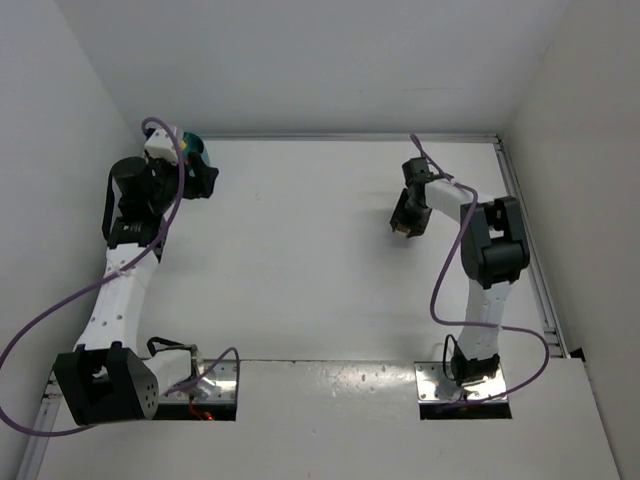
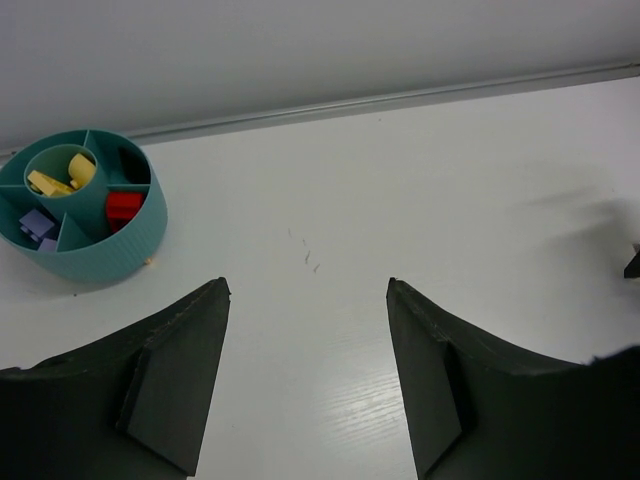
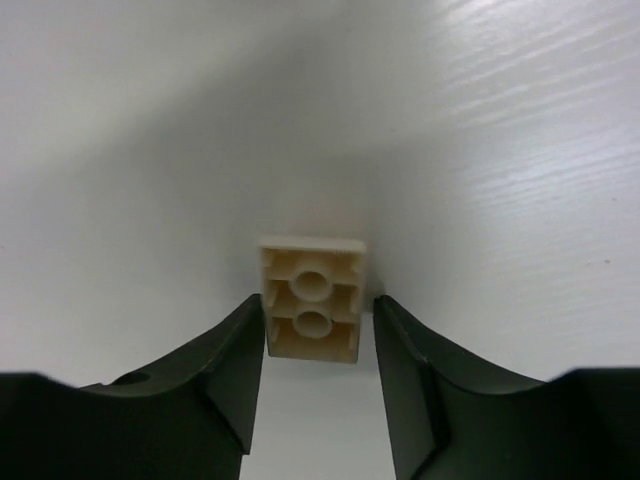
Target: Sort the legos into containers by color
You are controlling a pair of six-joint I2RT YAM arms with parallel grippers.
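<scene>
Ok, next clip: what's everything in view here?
table: one, white.
bowl: one, teal, divided, far-left corner of the table.
yellow pieces: two, bowl's centre compartment.
red brick: one, an outer compartment.
purple bricks: two, another outer compartment.
pale yellow brick: one, underside up, right half of the table.
left gripper: one, black, open, empty, facing the bowl.
right gripper: one, black, around the pale yellow brick; grip unclear.
</scene>
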